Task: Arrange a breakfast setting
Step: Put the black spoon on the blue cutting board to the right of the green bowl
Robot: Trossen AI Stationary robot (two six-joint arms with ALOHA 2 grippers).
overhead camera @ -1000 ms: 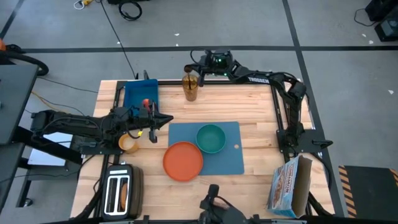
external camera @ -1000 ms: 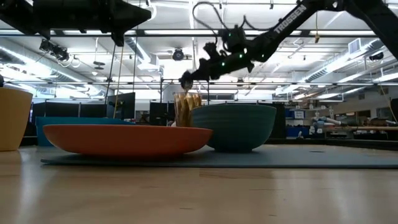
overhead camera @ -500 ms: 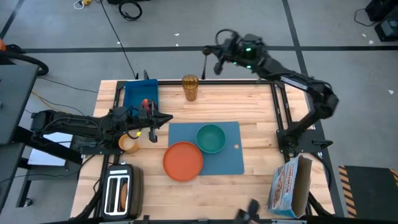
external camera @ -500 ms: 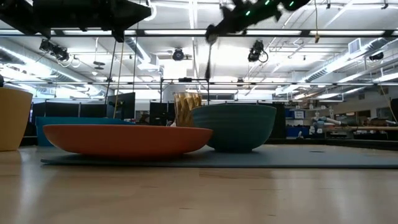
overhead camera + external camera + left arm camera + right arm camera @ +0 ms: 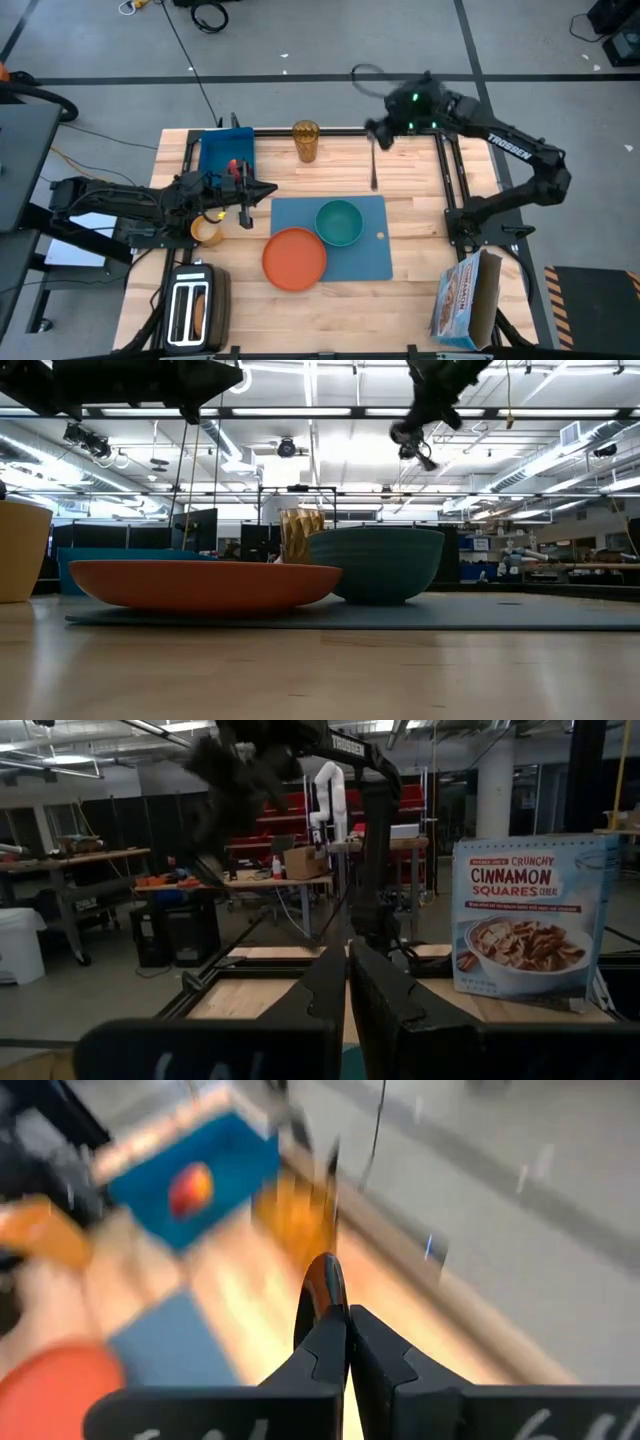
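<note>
Jaws of right gripper (image 5: 375, 137) pinch the spoon (image 5: 374, 165) above the surface (image 5: 420, 170), upper right of high view. Placemat (image 5: 375, 255) centre, holding plate (image 5: 295, 258) and bowl (image 5: 339, 222). Left gripper (image 5: 262, 193) jaws pressed together, centre left.

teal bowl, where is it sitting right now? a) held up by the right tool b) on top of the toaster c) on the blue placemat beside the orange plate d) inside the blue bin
c: in the high view the teal bowl rests on the blue placemat, next to the orange plate, with neither arm's tool on it.
</note>
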